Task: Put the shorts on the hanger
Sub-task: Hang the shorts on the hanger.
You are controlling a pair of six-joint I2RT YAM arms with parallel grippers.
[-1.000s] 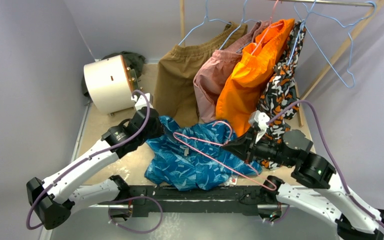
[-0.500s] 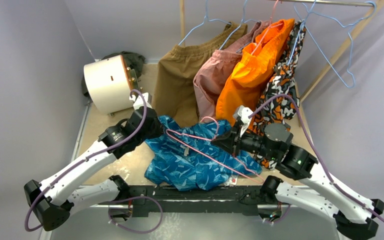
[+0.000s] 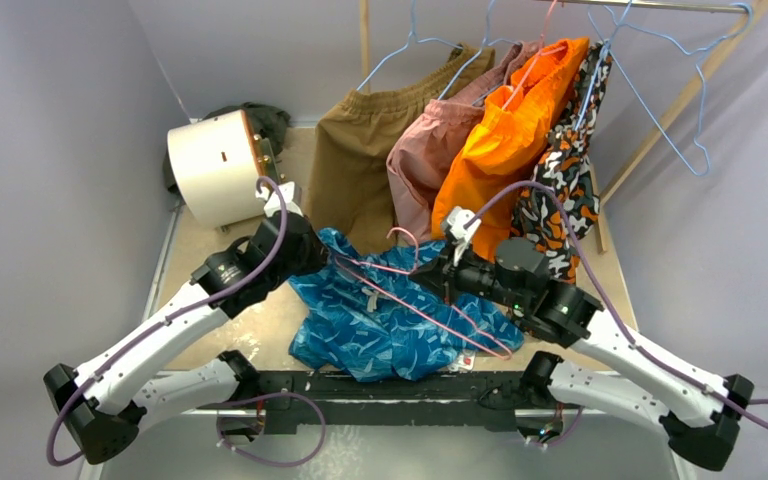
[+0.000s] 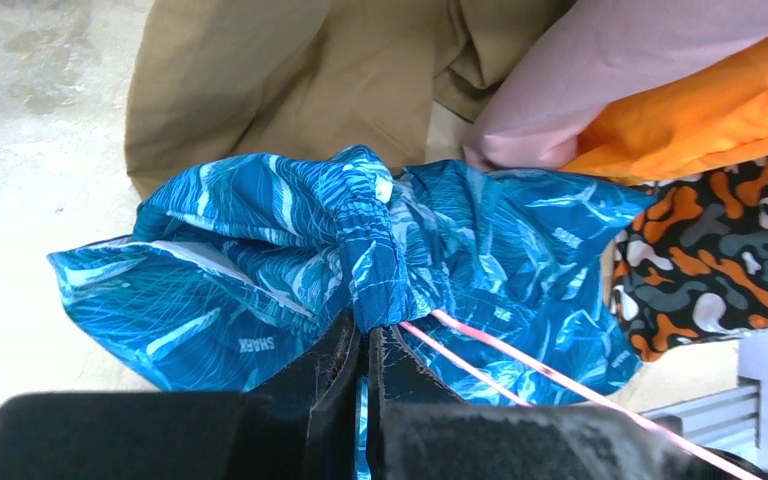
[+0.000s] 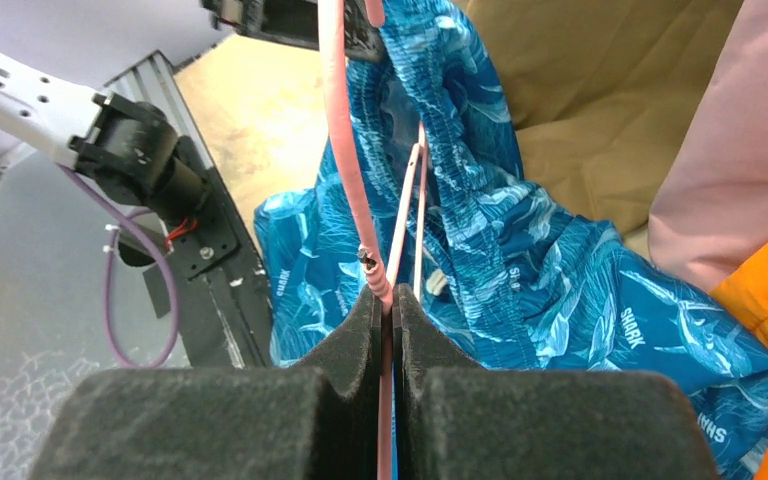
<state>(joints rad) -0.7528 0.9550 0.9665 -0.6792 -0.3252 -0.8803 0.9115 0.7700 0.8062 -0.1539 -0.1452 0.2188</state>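
Lilac-walled booth, tan surface point(image 3: 260, 330): the blue-and-teal shorts point(image 3: 380, 330) lie bunched at its near middle, between the two arms; the left hand point(image 4: 365, 335) is pinched tight on a gathered fold of their elastic waistband; the right hand point(image 5: 388, 300) is clamped on the pink wire hanger point(image 5: 342, 150), whose wire slants across the shorts towards the left hand; brown shorts hang behind on a blue hanger and orange shorts on a pink one.

Blue-and-teal wavy streaks cover the shorts point(image 4: 290, 230) — the hanger point(image 5: 343, 150) is pink, the hung garment point(image 3: 505, 140) orange.
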